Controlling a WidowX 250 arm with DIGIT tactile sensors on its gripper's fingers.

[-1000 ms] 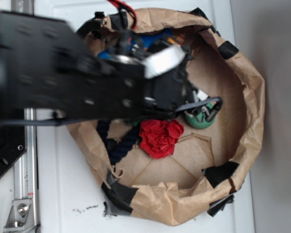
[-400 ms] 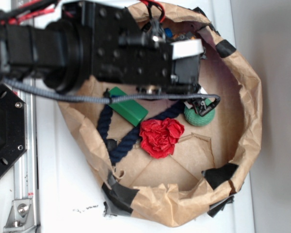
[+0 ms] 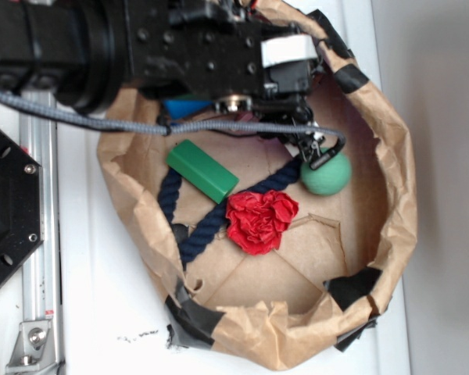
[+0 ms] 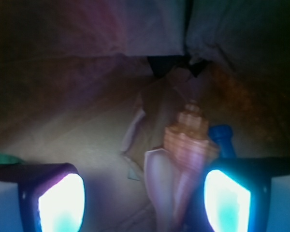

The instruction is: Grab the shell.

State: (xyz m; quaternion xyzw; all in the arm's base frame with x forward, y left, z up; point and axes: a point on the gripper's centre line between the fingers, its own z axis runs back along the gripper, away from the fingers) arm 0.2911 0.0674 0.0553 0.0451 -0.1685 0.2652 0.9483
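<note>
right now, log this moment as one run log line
phase: approach | tool: open, fingers astride shell | shell: ungrasped, nearer right finger | blue bottle: behind shell | container: paper bag

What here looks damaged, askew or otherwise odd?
The brown paper bin is crumpled and patched with black tape along its torn rim. Dark crumbs lie scattered on the white surface outside it. Nothing inside looks spilled.

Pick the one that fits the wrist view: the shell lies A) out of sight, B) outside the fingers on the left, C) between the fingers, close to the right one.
C: the shell sits inside the open gripper, right beside the right finger.
</note>
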